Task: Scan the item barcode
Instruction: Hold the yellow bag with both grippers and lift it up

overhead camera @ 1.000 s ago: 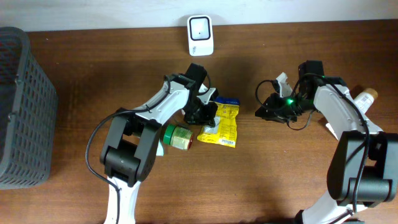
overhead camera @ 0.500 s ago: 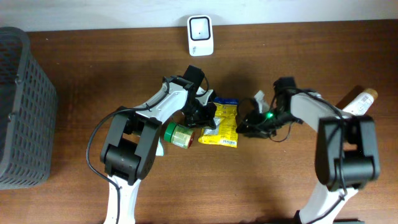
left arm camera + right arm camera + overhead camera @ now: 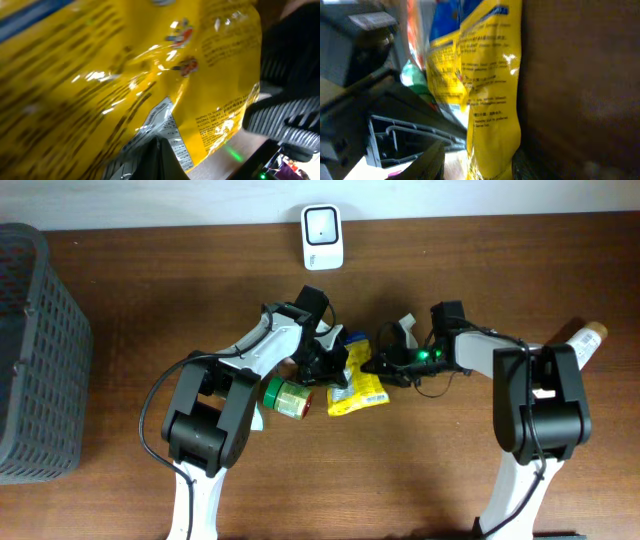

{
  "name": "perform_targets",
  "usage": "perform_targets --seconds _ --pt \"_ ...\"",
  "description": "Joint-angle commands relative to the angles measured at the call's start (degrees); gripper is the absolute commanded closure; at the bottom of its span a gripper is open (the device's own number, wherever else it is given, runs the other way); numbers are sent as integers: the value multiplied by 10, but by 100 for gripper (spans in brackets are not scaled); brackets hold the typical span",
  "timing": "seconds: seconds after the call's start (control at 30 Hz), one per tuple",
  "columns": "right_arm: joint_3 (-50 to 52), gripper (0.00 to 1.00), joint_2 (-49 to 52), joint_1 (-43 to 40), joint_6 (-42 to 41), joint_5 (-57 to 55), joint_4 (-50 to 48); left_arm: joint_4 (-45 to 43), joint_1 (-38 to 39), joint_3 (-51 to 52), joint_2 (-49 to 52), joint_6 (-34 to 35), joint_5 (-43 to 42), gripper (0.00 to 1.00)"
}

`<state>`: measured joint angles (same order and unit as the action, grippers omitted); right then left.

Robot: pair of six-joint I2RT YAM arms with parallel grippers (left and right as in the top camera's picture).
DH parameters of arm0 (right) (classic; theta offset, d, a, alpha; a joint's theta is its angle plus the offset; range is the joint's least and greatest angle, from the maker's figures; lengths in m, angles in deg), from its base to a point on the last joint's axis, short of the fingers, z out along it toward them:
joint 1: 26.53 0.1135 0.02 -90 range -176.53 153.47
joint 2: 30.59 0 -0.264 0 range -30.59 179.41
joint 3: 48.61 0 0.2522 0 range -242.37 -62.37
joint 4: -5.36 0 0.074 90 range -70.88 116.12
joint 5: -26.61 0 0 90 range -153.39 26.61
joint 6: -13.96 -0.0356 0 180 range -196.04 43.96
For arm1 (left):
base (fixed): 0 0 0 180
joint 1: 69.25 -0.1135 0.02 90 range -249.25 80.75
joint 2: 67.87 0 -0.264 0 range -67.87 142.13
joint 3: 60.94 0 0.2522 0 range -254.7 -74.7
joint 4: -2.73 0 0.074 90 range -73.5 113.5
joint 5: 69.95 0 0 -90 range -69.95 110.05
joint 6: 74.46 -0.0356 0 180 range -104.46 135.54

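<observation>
**Layout around the snack pouch**

Ref = snack pouch [image 3: 358, 383], mid-table [image 3: 480, 470], btwn the two arms.

- L gripper [image 3: 325, 370]: at pouch's left edge, touching it.
- R gripper [image 3: 375, 368]: at pouch's right edge. In the right wrist view the pouch's rim sits btwn the fingers; contact can't be told.
- Jar [image 3: 285, 398]: on its side, just left of pouch and a bit nearer the robot, in front of L arm.
- Scanner [image 3: 322, 237]: behind pouch, slightly left, well apart, by far table edge.
- Basket [image 3: 35, 350]: far left of pouch, at table's left edge.
- Bottle [image 3: 582, 342]: far right of pouch, slightly behind it, partly hidden by R arm.
</observation>
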<state>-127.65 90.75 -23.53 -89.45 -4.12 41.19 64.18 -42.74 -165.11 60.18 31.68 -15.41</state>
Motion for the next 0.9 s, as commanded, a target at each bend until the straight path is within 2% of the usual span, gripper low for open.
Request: perform_targets --seconds 0.0,0.07,0.17,0.3,0.4,0.5,0.67,0.87 --pt "11 57 47 12 -23 -87 -26 -1 1 16 25 5 3 100" --pt "11 57 48 18 -19 -83 -42 -1 1 16 25 3 2 100" --pt "9 69 48 22 -16 -82 -40 -1 1 16 25 3 2 100" --pt "2 83 48 22 52 -78 22 -1 1 16 25 1 3 100" --pt "-5 86 47 22 92 -74 61 -1 1 16 25 1 3 100" --pt "-25 95 45 23 136 -71 107 -1 1 16 25 -3 3 100" --pt "-46 96 34 20 168 -45 156 15 1 4 23 -7 3 100" --pt "-46 96 -38 -9 177 7 182 99 -11 -89 -36 -67 9 100"
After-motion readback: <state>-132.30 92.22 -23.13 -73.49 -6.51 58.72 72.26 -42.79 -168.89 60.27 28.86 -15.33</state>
